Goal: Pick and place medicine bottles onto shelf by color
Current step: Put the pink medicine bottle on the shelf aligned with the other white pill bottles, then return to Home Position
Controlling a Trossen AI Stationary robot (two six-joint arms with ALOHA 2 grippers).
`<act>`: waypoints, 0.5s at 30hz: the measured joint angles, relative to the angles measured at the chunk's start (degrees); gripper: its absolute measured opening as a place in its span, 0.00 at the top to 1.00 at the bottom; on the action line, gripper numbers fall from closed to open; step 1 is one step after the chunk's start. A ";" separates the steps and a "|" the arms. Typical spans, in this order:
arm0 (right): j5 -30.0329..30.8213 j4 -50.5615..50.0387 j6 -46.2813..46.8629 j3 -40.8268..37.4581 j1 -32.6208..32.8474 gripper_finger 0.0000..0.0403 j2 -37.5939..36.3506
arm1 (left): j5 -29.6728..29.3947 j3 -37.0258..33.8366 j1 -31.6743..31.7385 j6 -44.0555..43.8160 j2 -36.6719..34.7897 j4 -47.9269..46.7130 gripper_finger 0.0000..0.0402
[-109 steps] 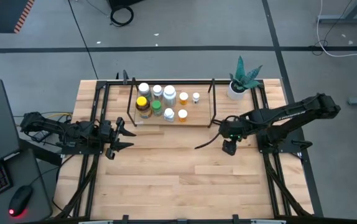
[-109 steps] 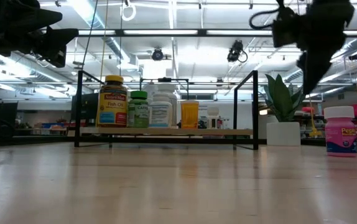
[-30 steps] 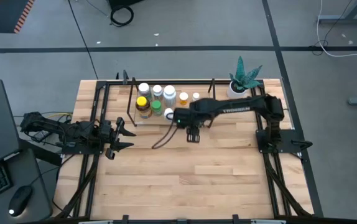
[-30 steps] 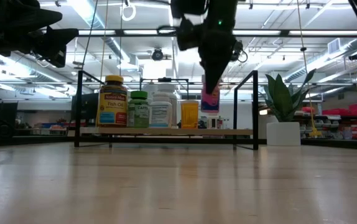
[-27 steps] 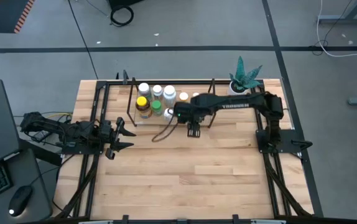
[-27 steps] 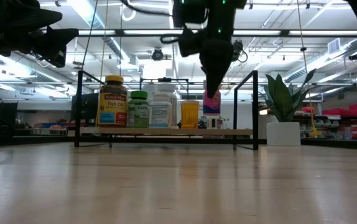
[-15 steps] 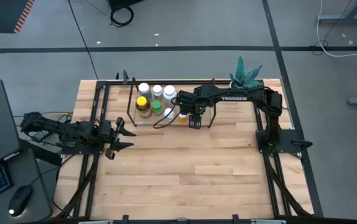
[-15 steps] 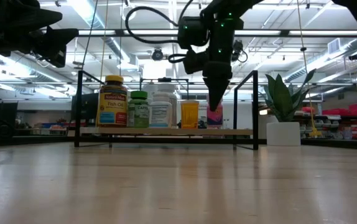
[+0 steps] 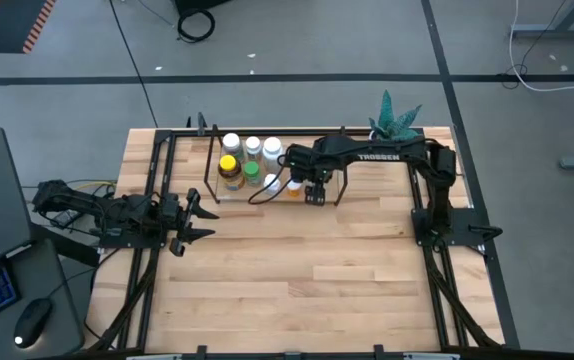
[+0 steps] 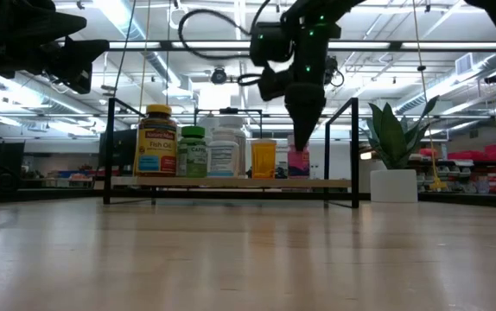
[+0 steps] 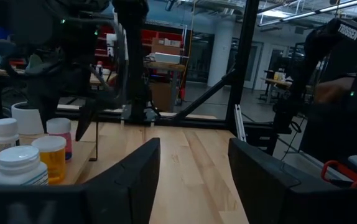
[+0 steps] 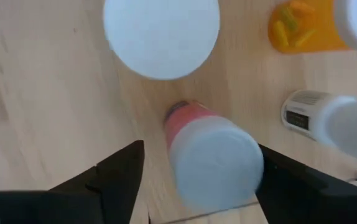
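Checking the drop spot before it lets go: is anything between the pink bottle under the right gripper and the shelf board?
Nothing visible. In the low view the pink bottle looks down at the shelf board, beside the orange bottle. The right gripper straddles it from above with fingers spread. The left gripper waits at the table's left.

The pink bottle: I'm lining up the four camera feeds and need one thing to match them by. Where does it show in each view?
High view: hidden beneath the right pincer over the shelf.
Low view: the pink bottle stands on the shelf under that pincer, right of the orange bottle.
Left wrist view: left edge, pink with a white cap.
Right wrist view: centre, seen cap-first.
Shared landmark: the orange bottle.
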 joint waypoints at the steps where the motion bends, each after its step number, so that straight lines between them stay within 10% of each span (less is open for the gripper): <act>1: 0.08 -0.33 -0.01 0.00 0.00 0.30 -0.57 | 0.00 -0.02 0.01 -0.01 0.01 0.00 0.51; 15: 4.30 9.88 0.44 -9.88 0.25 0.28 -22.73 | -0.02 -0.02 0.00 -0.02 0.00 -0.02 0.51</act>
